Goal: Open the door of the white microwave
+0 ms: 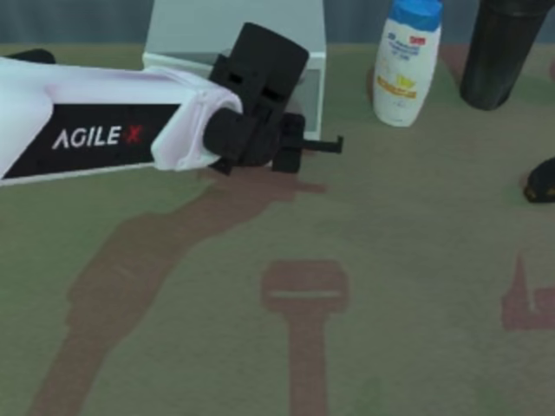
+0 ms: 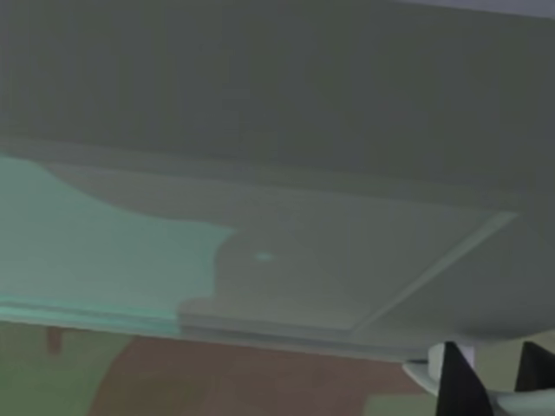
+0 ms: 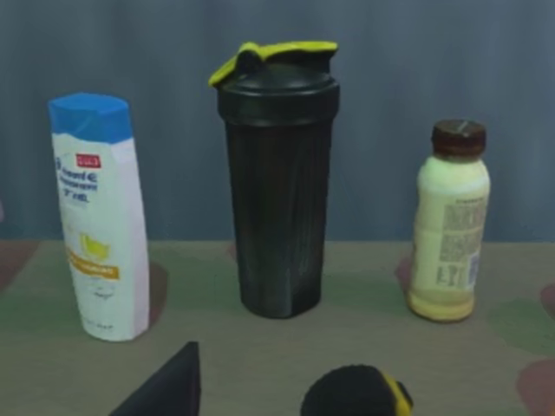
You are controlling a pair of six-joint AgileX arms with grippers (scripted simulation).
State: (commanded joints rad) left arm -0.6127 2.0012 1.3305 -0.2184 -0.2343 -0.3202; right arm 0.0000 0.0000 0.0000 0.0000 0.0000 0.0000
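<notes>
The left gripper [image 1: 323, 144] is at the microwave's [image 1: 178, 35] front, seemingly mid door-opening; whether its fingers are closed I cannot tell. Next: swing the door outward. The right arm is parked.

The left arm [image 1: 95, 126] reaches from the left edge toward the far middle of the scene, its black hand [image 1: 316, 144] pointing right. Only a shadow of the right hand [image 1: 542, 180] shows at the right edge.
</notes>
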